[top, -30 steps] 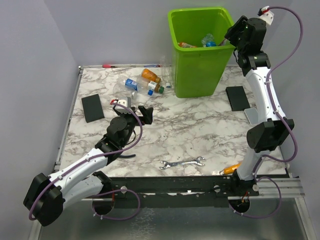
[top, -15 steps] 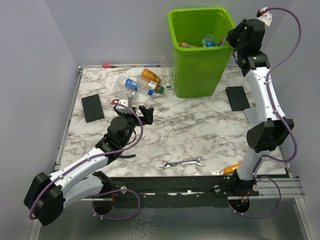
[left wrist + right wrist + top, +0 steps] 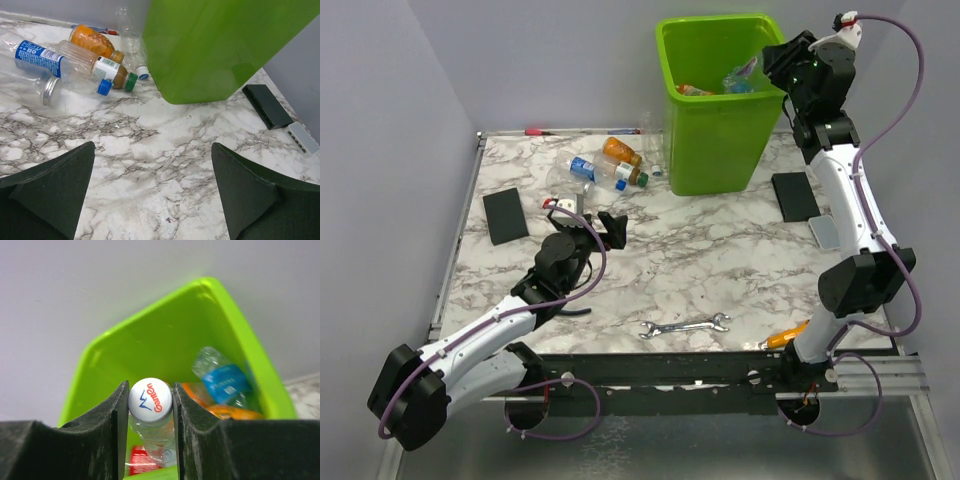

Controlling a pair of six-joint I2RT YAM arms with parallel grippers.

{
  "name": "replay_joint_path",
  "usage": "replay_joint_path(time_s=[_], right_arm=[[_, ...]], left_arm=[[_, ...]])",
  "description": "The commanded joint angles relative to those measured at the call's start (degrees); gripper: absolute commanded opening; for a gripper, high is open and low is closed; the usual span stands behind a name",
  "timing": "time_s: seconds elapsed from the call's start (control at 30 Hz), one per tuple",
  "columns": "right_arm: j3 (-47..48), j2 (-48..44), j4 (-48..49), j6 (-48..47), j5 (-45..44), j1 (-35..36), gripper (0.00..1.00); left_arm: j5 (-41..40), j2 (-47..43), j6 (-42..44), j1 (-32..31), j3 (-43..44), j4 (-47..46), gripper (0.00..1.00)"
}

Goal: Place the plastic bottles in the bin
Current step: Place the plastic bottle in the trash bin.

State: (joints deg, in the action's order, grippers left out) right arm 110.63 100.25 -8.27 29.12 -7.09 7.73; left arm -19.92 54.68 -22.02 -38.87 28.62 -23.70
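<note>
Left gripper (image 3: 152,146) is hovering over the marble table (image 3: 720,260), left of the middle, its two dark fingers (image 3: 50,190) spreading wide apart with nothing between them. Nearer still, by the front edge, a silver wrench (image 3: 685,326) is lying flat, and an orange-handled screwdriver (image 3: 782,338) is lying beside the right arm's base. Further out, a black pad (image 3: 505,215) is lying near the left edge and a second black pad (image 3: 795,196) near the right edge, with a small grey block (image 3: 825,231) just in front of that one.

Beyond the spread fingers, a cluster of bottles (image 3: 610,165) is lying on the table left of the bin. It includes a blue-labelled bottle (image 3: 37,56) with a blue cap, a green-capped bottle (image 3: 107,70) lying against it, and an orange bottle (image 3: 92,42) behind those. There is also a clear bottle with a silver cap (image 3: 48,91), and one more clear bottle (image 3: 129,40) just beside the bin's wall.

The lime-green bin (image 3: 720,140) is standing upright at the far side of the table, right of the middle. Inside it, a bottle with a blue label (image 3: 222,382) and an orange one (image 3: 232,412) are lying together. Highest and farthest, the right gripper (image 3: 149,388) is hanging over the bin's mouth. Its fingers (image 3: 112,430) are pinching a white-capped bottle (image 3: 150,400) by its cap, the clear body pointing down into the bin.
</note>
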Motion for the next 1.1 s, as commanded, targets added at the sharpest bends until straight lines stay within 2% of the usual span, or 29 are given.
replay_joint_path(time_s=[0.0, 0.17, 0.3, 0.4, 0.57, 0.6, 0.63, 0.67, 0.7, 0.73, 0.87, 1.07], right_arm=[[0.34, -1.97, 12.57, -0.44, 5.11, 2.07, 0.0], [5.69, 3.88, 14.87, -5.16, 8.93, 3.33, 0.0], [12.65, 10.78, 13.84, -13.4, 10.25, 5.32, 0.0], [12.45, 13.93, 17.14, -17.45, 12.58, 6.46, 0.0], [16.21, 19.29, 15.54, -20.23, 17.13, 7.83, 0.0], [16.68, 19.83, 14.99, -20.08, 18.1, 7.91, 0.07], [17.55, 20.5, 14.09, -19.8, 19.06, 7.92, 0.29], [18.58, 20.79, 12.91, -19.28, 19.42, 7.95, 0.45], [19.1, 20.56, 12.25, -18.78, 19.11, 8.01, 0.58], [19.22, 20.18, 11.78, -18.21, 18.12, 8.15, 0.65], [20.32, 17.36, 9.47, -16.31, 14.88, 8.18, 0.79], [18.69, 8.98, 8.57, -11.9, 13.36, 8.79, 0.83]], left_arm=[[1.04, 0.41, -0.05, -0.25, 1.79, 0.68, 0.99], [1.03, 0.74, 0.05, -0.32, 1.79, 0.67, 0.99], [0.74, 0.95, 0.84, -0.29, 1.88, 0.63, 0.99], [0.37, 1.25, 1.25, -0.27, 1.87, 0.67, 0.99], [0.33, 1.92, 1.51, -0.28, 1.96, 0.7, 0.99], [0.4, 1.93, 1.52, -0.27, 1.96, 0.76, 0.99], [0.41, 1.88, 1.54, -0.24, 1.96, 0.76, 0.99], [0.33, 1.8, 1.54, -0.25, 1.95, 0.79, 0.99], [0.39, 1.71, 1.55, -0.27, 1.96, 0.83, 0.99], [0.41, 1.67, 1.54, -0.32, 1.96, 0.85, 0.99], [1.22, 1.62, 1.3, -0.26, 2.05, 0.85, 0.99], [1.49, 1.19, 0.84, -0.33, 2.05, 0.85, 0.99]])
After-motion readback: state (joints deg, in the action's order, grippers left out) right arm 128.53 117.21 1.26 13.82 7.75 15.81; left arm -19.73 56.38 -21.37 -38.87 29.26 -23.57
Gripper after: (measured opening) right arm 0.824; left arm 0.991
